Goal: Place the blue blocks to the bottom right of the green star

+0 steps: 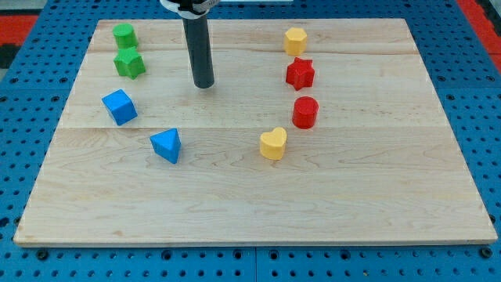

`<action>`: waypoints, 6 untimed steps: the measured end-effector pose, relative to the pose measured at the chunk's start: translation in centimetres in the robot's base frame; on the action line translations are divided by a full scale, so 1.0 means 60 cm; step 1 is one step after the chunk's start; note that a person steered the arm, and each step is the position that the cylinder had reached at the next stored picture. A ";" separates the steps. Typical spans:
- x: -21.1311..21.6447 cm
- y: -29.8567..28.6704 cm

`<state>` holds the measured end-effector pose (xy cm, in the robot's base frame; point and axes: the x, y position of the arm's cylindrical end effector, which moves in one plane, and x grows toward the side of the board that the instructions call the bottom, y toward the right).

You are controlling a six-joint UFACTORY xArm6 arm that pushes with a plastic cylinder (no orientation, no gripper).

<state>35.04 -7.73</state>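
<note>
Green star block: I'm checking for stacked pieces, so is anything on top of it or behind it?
Nothing sits on the green star block. Just behind it, toward the view's top, stands a green cylinder block. The wooden board beneath the star is covered.

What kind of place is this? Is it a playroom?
Probably a robot test bench, not a playroom. A pale wooden board lies on a blue perforated metal table, small coloured plastic blocks such as the green star are scattered on it, and my tip stands among them.
</note>
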 end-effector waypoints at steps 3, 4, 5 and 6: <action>0.110 -0.094; 0.128 -0.201; 0.208 -0.190; 0.257 -0.183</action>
<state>50.44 -18.71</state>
